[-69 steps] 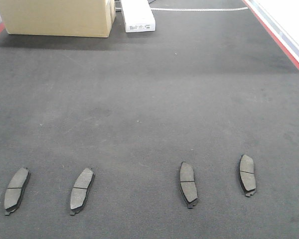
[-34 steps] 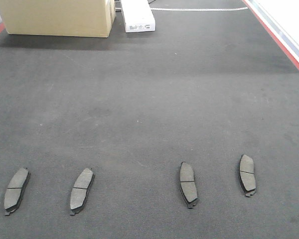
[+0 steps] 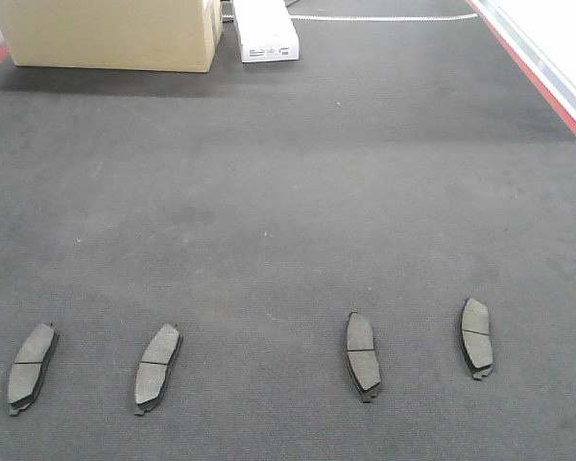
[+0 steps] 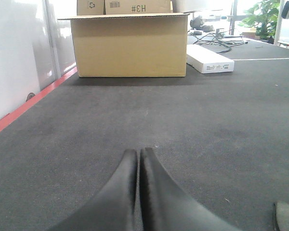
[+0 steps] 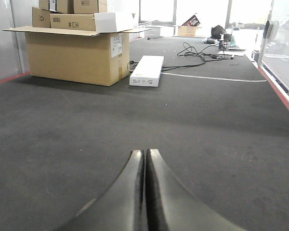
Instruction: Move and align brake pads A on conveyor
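Several grey-brown brake pads lie in a row near the front of the dark conveyor (image 3: 288,192): the far-left brake pad (image 3: 31,367), the left-middle brake pad (image 3: 158,367), the right-middle brake pad (image 3: 362,355) and the far-right brake pad (image 3: 476,337). Each shows a thin cross groove. Neither gripper appears in the front view. In the left wrist view my left gripper (image 4: 138,152) is shut and empty over bare belt, with a pad's edge (image 4: 286,217) at the bottom right corner. My right gripper (image 5: 145,153) is shut and empty over the belt.
A cardboard box (image 3: 106,34) and a white flat box (image 3: 265,29) stand at the belt's far end. A red edge strip (image 3: 542,82) runs along the right side, and another red strip (image 4: 24,108) along the left. Cables (image 5: 197,53) lie beyond the white box.
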Controlling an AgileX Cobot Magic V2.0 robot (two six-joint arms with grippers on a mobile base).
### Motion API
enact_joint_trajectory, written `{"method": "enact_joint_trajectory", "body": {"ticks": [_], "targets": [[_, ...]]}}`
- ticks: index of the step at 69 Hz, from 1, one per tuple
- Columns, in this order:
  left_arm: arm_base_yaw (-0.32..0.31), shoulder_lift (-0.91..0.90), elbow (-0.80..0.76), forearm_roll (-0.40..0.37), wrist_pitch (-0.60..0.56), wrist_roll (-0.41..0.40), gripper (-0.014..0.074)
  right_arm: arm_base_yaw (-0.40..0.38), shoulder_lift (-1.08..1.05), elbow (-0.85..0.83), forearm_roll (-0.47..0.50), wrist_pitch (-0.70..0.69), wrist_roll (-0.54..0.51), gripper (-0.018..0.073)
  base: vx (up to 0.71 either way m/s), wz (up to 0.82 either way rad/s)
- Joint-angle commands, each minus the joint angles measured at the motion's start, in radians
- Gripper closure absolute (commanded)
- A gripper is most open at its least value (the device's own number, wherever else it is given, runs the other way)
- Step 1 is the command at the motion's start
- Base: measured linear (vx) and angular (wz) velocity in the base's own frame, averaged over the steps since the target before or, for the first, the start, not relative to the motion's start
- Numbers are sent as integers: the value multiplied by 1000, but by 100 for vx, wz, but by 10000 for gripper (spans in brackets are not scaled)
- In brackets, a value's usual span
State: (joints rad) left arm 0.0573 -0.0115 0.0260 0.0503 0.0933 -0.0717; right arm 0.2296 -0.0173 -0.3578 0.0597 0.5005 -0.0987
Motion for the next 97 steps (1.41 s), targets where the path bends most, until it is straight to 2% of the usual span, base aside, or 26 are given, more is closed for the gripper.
{"method": "enact_joint_trajectory", "body": {"ticks": [1,8,17,23,38,43,97], "targets": [[-1,-16,24,-7,-74,1,602,-6,1,-24,-1,-77,-7,569,0,0],[-1,-16,24,-7,-74,1,602,-12,-5,-17,-28,-99,-19,569,0,0],[-2,-16,24,-7,-74,1,602,-136,-8,59,-69,-249,-22,569,0,0],[-2,-16,24,-7,-74,1,602,-183,-8,157,-69,-374,-22,569,0,0],[-2,-16,24,-7,-74,1,602,-189,-9,393,-68,-562,-19,569,0,0],[-2,-16,24,-7,-74,1,602,-189,-9,389,-49,-510,-17,569,0,0],[-2,-16,24,-7,-74,1,602,-189,-9,391,-49,-509,-17,569,0,0]]}}
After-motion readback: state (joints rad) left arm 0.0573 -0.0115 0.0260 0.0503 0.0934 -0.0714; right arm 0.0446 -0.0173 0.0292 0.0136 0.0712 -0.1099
